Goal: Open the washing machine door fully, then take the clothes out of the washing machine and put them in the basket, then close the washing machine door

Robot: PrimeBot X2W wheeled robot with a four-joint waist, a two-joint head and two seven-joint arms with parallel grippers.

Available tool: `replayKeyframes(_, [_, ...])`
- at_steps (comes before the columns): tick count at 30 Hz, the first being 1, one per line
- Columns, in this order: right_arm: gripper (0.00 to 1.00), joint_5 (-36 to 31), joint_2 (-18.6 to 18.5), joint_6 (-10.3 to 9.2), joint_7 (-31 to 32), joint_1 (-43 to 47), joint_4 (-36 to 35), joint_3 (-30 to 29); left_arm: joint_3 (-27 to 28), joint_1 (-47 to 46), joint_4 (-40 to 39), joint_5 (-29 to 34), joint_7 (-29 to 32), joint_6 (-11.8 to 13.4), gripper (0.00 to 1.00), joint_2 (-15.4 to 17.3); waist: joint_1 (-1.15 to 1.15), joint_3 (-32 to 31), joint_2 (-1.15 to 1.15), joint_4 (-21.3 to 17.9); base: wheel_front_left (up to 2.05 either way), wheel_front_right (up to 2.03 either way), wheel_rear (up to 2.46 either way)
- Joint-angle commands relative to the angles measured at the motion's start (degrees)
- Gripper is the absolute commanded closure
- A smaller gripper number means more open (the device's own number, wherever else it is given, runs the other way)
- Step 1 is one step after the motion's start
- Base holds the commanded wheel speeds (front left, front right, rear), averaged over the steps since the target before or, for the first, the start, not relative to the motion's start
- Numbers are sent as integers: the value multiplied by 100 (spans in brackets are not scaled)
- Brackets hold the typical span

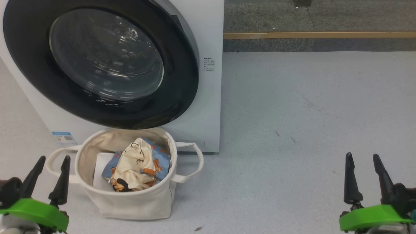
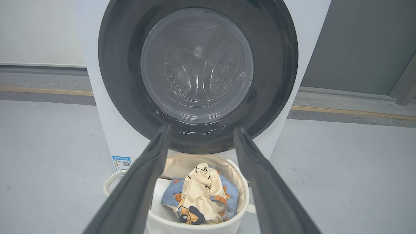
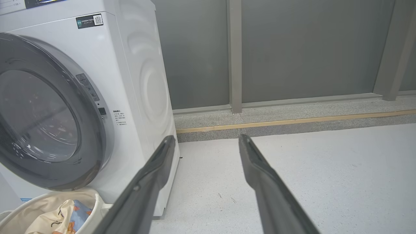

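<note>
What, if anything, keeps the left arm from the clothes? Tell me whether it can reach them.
Probably yes. The left gripper stands beside the basket, jaws open; the clothes lie uppermost in its open top, and nothing lies over them.

At my eleven o'clock the washing machine and basket block passage. From one to three, I see open floor.
</note>
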Motion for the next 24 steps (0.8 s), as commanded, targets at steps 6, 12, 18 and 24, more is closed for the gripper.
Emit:
replayKeyframes(6, [0,2,-75,18,-71,-139,-230,158,331,-319,-132,30,-69,-31,0,267,0,8,0,75,0,0,0])
replayKeyframes(12, [0,-6,-111,18,-71,-146,-220,188,360,-305,-130,39,-69,-31,0,218,0,-17,0,162,0,0,0])
replayKeyframes(18, [0,-10,-108,18,-71,-139,-210,224,345,-281,-112,17,-69,-31,0,213,0,-43,0,219,0,0,0])
replayKeyframes(24, [0,-13,-110,18,-71,-129,-199,258,307,-278,-119,-37,-69,-31,0,227,0,-38,0,245,0,0,0])
